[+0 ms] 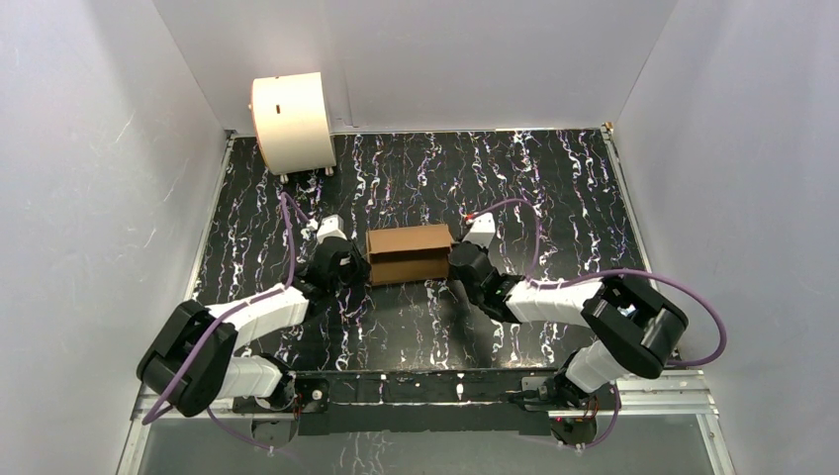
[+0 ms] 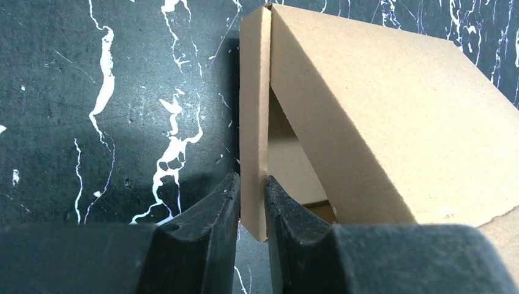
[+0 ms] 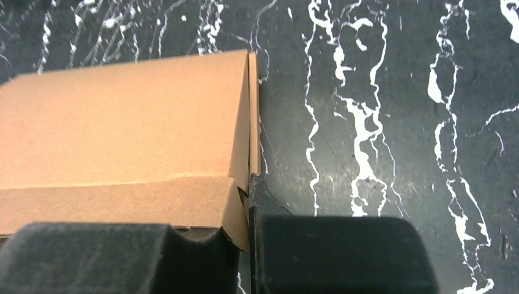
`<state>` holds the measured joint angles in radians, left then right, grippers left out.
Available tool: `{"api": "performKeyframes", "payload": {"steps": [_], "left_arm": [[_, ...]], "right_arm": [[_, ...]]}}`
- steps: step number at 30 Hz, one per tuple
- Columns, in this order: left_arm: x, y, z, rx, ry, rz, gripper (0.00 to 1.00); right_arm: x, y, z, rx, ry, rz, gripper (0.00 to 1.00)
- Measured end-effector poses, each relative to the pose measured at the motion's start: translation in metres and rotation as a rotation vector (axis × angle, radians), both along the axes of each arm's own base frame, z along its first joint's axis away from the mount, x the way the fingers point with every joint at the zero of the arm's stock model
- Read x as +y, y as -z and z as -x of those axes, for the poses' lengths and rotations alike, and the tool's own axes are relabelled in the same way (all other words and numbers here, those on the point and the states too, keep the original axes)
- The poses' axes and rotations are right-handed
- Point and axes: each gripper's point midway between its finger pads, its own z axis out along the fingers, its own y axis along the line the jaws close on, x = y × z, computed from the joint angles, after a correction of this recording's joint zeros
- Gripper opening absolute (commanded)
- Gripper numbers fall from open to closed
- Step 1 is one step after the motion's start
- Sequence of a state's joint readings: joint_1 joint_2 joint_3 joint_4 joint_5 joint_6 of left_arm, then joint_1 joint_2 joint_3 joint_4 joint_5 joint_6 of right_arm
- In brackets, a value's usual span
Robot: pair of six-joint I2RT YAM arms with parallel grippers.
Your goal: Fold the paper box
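Now L gripper [image 2: 251, 187] & R gripper [image 3: 247, 208] are pinching end walls of paper box [image 1: 408, 253], prob. squaring it; next needing gentle let-go.

the top view looks down from high behind the left claw [image 1: 362, 263] and right claw [image 1: 454, 261]. each wrist view sits just behind its own claw, close on one end of the paper box [image 1: 408, 253], which all three share.

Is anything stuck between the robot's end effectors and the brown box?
Nothing visible. The left end effector straddles one end wall of the paper box, and the right end effector straddles the opposite end wall.
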<state>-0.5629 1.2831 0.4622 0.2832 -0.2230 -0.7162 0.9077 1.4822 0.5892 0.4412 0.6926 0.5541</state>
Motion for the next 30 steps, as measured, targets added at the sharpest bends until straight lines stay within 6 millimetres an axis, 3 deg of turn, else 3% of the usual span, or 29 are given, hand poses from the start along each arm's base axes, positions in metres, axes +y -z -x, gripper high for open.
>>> {"api": "performKeyframes", "payload": {"steps": [6,12,17,21,24,30], "left_arm": [[0.004,-0.001,0.007,-0.008,0.001,0.008,0.34],[0.014,-0.009,0.021,-0.020,-0.011,0.027,0.44],[0.018,-0.034,0.029,-0.060,-0.028,0.081,0.51],[0.026,-0.052,0.039,-0.081,-0.043,0.096,0.56],[0.033,-0.074,0.039,-0.098,-0.065,0.082,0.56],[0.041,-0.140,0.021,-0.204,-0.082,0.011,0.58]], "right_arm": [[-0.004,0.014,0.013,0.027,-0.057,0.026,0.28],[-0.013,0.011,0.022,0.028,-0.096,0.047,0.43],[-0.019,-0.015,0.027,-0.012,-0.132,0.063,0.54],[-0.025,-0.038,0.025,-0.041,-0.168,0.121,0.55],[-0.025,-0.060,0.013,-0.048,-0.189,0.149,0.55],[-0.017,-0.113,-0.028,-0.081,-0.246,0.142,0.56]]}}
